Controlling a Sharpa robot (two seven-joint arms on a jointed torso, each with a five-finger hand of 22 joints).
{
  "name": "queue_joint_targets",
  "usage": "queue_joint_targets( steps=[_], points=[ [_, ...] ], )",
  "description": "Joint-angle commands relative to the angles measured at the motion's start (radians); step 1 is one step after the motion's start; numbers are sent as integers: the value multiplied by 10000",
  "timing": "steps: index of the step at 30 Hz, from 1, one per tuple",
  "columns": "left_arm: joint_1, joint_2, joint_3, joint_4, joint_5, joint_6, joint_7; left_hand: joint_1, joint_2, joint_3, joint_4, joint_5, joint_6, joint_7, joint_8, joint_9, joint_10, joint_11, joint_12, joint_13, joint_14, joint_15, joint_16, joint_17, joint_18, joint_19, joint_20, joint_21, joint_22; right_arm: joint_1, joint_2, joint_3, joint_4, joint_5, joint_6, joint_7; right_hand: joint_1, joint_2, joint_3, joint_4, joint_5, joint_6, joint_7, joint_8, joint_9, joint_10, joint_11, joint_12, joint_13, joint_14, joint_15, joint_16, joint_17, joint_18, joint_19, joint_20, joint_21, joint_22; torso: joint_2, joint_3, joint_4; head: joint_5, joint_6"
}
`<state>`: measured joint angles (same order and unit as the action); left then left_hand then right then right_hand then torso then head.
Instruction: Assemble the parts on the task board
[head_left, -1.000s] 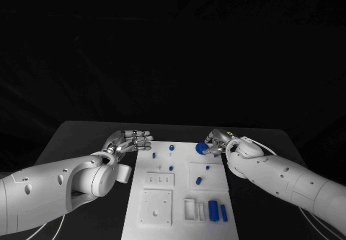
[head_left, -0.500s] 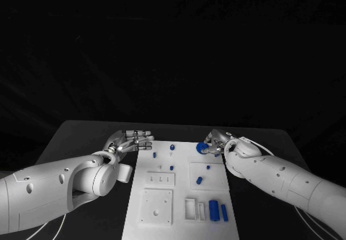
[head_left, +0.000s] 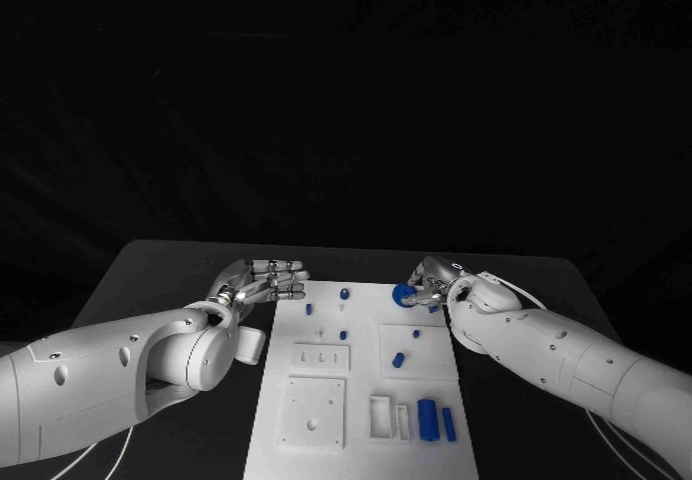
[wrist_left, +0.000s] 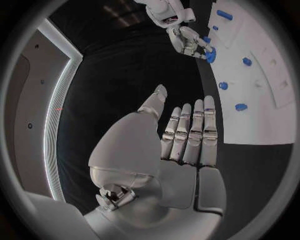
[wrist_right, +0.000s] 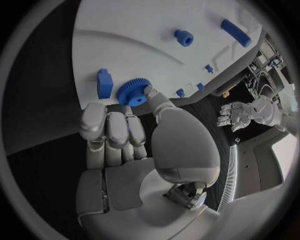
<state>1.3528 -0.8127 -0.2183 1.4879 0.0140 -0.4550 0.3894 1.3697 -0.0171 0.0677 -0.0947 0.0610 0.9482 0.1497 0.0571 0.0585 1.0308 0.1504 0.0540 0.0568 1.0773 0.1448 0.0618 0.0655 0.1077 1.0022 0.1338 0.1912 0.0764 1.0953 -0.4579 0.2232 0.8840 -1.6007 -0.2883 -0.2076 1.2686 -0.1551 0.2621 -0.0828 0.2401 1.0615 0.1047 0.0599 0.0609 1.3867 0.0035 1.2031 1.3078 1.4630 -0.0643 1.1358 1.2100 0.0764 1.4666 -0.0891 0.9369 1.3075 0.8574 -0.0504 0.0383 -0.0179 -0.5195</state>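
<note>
Fingertips of the right hand (head_left: 433, 283) pinched the blue gear (head_left: 404, 294) at the board's (head_left: 361, 420) far right corner, about one o'clock from its middle in the head view; compared with a second earlier nothing had visibly shifted, so the gear probably was not seated yet. At ten o'clock, off the board, the left hand (head_left: 264, 280) hovered with fingers straight, holding nothing.

From the left wrist, that hand (wrist_left: 187, 137) lay flat and empty.

From the right wrist, fingers (wrist_right: 150, 92) gripped the gear (wrist_right: 132, 91) beside a blue block (wrist_right: 104, 83). No writing was legible.
</note>
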Motion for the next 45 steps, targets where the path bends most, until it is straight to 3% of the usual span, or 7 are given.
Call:
queue_joint_targets(
  steps=[1, 11, 21, 26, 35, 42, 45],
  points=[
    [13, 33, 7, 9, -48, 178, 42, 21, -101, 37, 10, 47, -75, 13, 17, 3, -69, -29, 39, 7, -80, 9, -3, -7, -60, -65, 35, -24, -15, -50, 63, -50, -32, -285, 188, -13, -58, 27, 193, -111, -56, 177, -29, 18, 18, 98, -22, 49, 613, 20, -38, 35, -4, 31, 79, 32, 57, 1172, -2, 4, -7, -1, -7],
    [13, 52, 7, -3, -50, 191, 32, 38, -109, 46, 16, 49, -75, 14, 17, 4, -70, -25, 39, 8, -88, 10, -4, -7, -57, -65, 36, -27, -13, -101, 101, -192, 40, -861, -29, -235, -150, 102, 837, -476, -224, 723, -194, 23, 34, 182, -113, 109, 651, 31, -123, 57, 7, -52, 95, -57, 269, 1208, -6, 6, -19, -29, -29],
    [13, 28, 7, 22, -62, 187, 29, 38, -109, 46, 16, 49, -75, 14, 17, 4, -70, -25, 39, 8, -88, 10, -4, -7, -57, -65, 36, -27, -13, -126, 71, -240, 213, -1060, -380, -304, -170, 262, 1097, -607, -342, 1408, -374, 31, 61, 208, -209, 99, 659, 36, -206, 43, -3, -101, 84, -135, 300, 1207, -6, 0, -7, -43, -22],
    [13, 20, 7, 34, -64, 185, 31, 38, -109, 46, 16, 49, -75, 14, 17, 4, -70, -25, 39, 8, -88, 10, -4, -7, -57, -65, 36, -27, -13, -137, 60, -244, 362, -1163, -690, -322, -206, 281, 1093, -588, -351, 1471, -392, 32, 61, 219, -222, 106, 665, 35, -224, 40, -5, -108, 88, -153, 307, 1207, -8, -8, -3, -41, 4],
    [14, -8, 8, 52, -65, 170, 35, 38, -109, 46, 16, 49, -75, 14, 17, 4, -70, -25, 39, 8, -88, 10, -4, -7, -57, -65, 36, -27, -13, -181, -135, -246, 1529, -1731, -1495, -504, -242, 178, 1110, -439, -279, 1483, -412, 27, 55, 250, -253, 94, 672, 39, -261, 14, -36, -129, 129, -202, 420, 1230, -12, -6, -3, 23, 43],
    [15, -24, 9, 76, -160, 138, 55, 38, -100, 37, 8, 55, -75, 23, 17, 3, -67, -21, 38, 7, -89, 11, -3, -7, -56, -64, 37, -24, -12, -185, -182, -245, 2522, -2621, -1955, -881, -200, 21, 1359, -255, -535, 1514, -422, 23, 53, 295, -265, 107, 695, 48, -273, 10, -79, -132, 156, -210, 527, 1250, -11, -4, -14, 81, 90],
    [15, -25, 10, 81, -196, 127, 65, 38, -100, 37, 8, 55, -75, 23, 17, 3, -67, -21, 38, 7, -89, 11, -3, -7, -56, -64, 37, -24, -12, -186, -111, -315, 2758, -2903, -2091, -950, -187, -47, 1462, -177, -551, 1514, -424, 26, 55, 303, -264, 106, 709, 46, -272, 21, -97, -133, 158, -210, 561, 1257, -2, 1, -1, 85, 76]
  ],
)
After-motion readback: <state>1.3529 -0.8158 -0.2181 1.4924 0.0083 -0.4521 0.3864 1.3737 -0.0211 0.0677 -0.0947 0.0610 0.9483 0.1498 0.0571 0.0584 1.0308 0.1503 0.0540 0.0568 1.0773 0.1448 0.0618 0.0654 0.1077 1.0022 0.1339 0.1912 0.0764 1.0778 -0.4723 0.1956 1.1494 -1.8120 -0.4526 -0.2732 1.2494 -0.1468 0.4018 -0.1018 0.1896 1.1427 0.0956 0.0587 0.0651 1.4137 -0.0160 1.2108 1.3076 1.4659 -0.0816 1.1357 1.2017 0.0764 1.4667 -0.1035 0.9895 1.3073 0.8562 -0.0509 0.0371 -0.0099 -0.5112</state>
